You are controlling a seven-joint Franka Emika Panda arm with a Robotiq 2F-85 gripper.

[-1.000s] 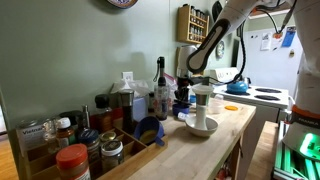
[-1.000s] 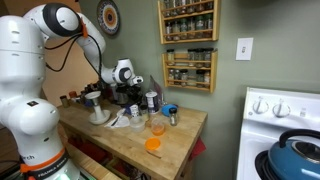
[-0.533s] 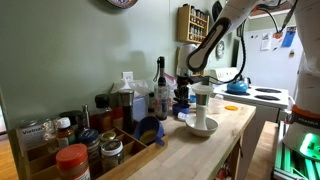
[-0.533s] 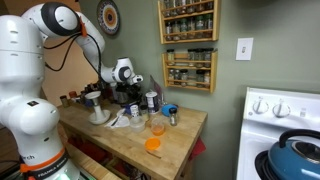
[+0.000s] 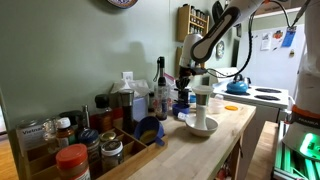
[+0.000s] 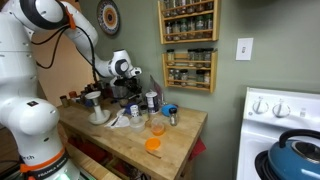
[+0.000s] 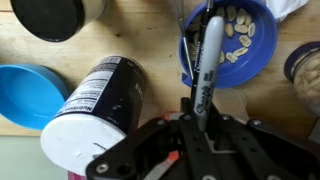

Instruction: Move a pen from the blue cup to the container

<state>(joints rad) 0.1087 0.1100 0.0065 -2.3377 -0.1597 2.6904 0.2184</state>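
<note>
Plainly, the hazards run across the wrist view. At far left sits a blue bowl (image 7: 28, 95), harmless at that remove. Next, a black-and-white canister (image 7: 98, 112) stands just beside the gripper (image 7: 197, 118); a sideways swing without more height would likely knock it. In the middle, the jaws are clenched on the lower end of the pen (image 7: 207, 55), which slants out over the blue cup (image 7: 240, 80). Whether its far tip is clear of the rim I cannot tell; if it is not, a lateral move could drag or tip the cup and scatter the pale pieces inside. Held by one end only, the pen may also pivot or slip in the grasp. Out of this view, the container (image 5: 203, 108) stands near the arm in an exterior view; because it is tall, its rim could catch a pen carried too low, and it could topple.
</note>
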